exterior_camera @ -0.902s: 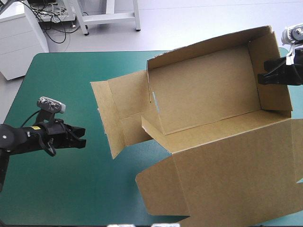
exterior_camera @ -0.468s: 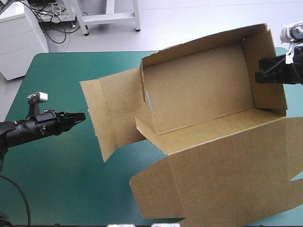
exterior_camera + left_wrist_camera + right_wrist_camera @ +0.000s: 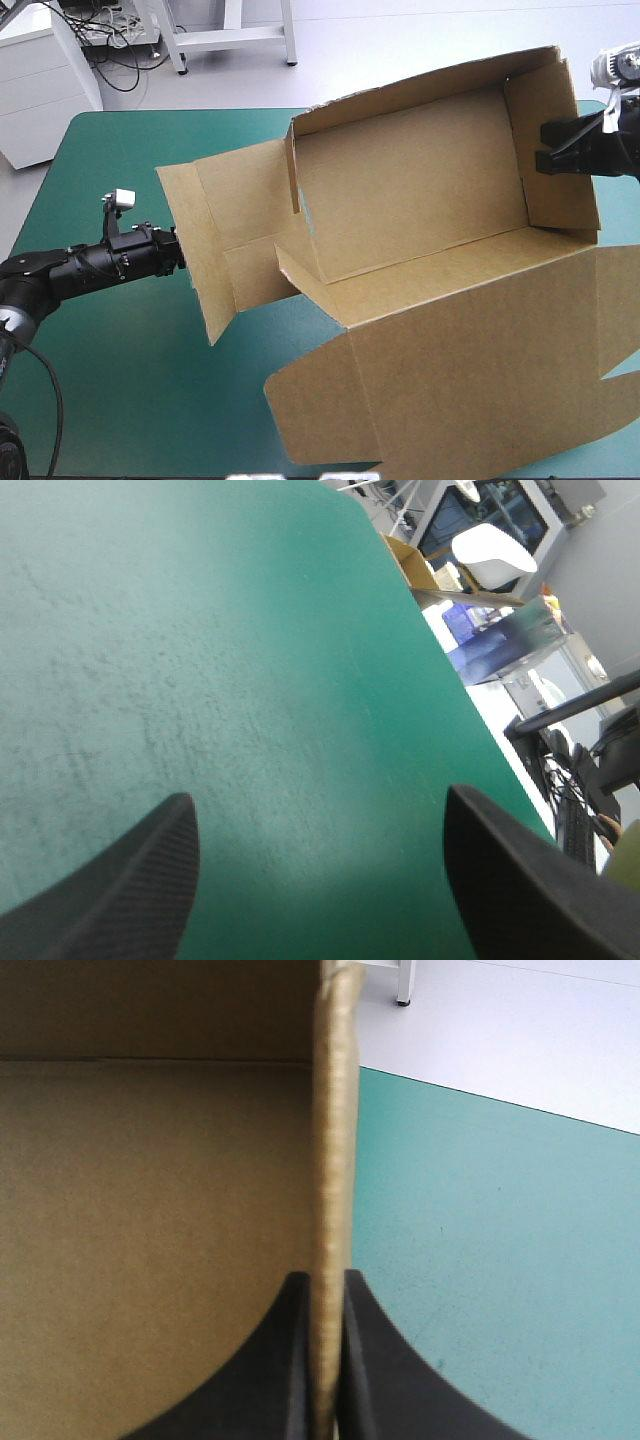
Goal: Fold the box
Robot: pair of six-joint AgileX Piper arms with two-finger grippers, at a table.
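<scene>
R tool (image 3: pixel 325 1278) clamped on box (image 3: pixel 420 190) wall; L tool (image 3: pixel 320 798) apart over teal-green cover (image 3: pixel 250 680).

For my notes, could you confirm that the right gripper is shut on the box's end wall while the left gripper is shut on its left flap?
No: the left gripper is open, holding nothing, as the left wrist view shows. The right gripper is shut on the end wall of the box.

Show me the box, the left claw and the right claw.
box (image 3: pixel 410 190), high view, on its floor.
left claw (image 3: pixel 178 252), high view, between its open fingertips.
right claw (image 3: pixel 324 1280), right wrist view, between fingertips pinching the box wall.
</scene>
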